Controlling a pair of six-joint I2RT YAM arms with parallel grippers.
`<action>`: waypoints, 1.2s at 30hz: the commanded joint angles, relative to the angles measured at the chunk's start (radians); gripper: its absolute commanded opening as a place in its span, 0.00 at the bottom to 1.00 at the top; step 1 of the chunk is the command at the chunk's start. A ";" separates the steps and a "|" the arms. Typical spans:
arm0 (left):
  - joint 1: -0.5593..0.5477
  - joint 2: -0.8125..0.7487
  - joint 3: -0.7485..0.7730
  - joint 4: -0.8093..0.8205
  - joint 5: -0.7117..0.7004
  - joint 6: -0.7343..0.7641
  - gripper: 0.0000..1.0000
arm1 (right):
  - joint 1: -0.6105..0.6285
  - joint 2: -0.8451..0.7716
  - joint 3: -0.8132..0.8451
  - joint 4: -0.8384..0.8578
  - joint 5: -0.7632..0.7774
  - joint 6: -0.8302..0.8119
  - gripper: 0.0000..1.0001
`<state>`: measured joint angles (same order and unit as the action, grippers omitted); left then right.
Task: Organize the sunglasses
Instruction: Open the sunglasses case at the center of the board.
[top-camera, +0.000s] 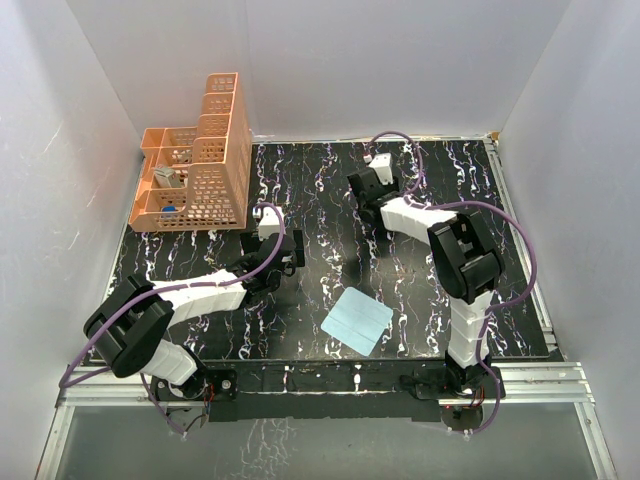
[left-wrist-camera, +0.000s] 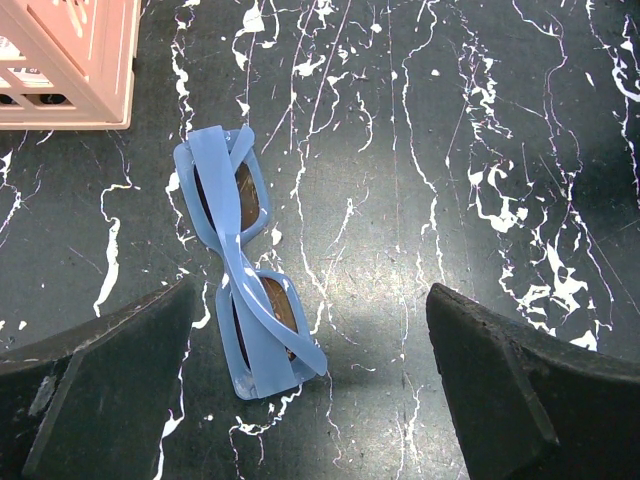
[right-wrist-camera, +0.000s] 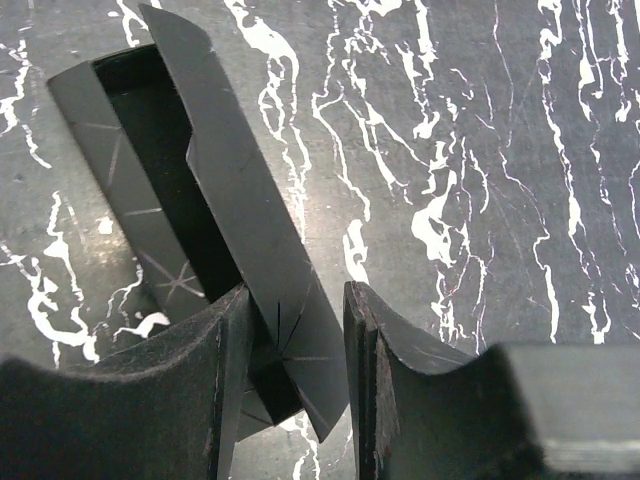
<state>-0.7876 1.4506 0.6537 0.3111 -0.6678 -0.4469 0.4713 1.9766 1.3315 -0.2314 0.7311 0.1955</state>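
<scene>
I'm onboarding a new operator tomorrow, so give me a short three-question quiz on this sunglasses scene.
1. True or false: the folded sunglasses lie on the table, between the wide-open fingers of the left claw.
2. What is the right claw over? A) the light blue cloth B) the black case C) the peach organizer
3. Fill in: the case's lid stands ____.
Key: 1 true; 2 B; 3 open.
</scene>
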 joint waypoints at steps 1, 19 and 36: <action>0.004 -0.011 0.004 0.011 0.002 -0.004 0.98 | -0.029 -0.052 0.015 -0.004 0.047 0.034 0.39; 0.004 -0.013 0.003 0.002 0.017 -0.007 0.98 | -0.109 0.002 0.016 -0.017 0.021 0.077 0.39; 0.004 -0.011 0.002 0.001 0.027 -0.003 0.99 | -0.168 0.077 0.016 -0.032 -0.070 0.113 0.39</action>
<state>-0.7876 1.4502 0.6537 0.3103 -0.6388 -0.4469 0.3126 2.0312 1.3315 -0.2657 0.6819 0.2901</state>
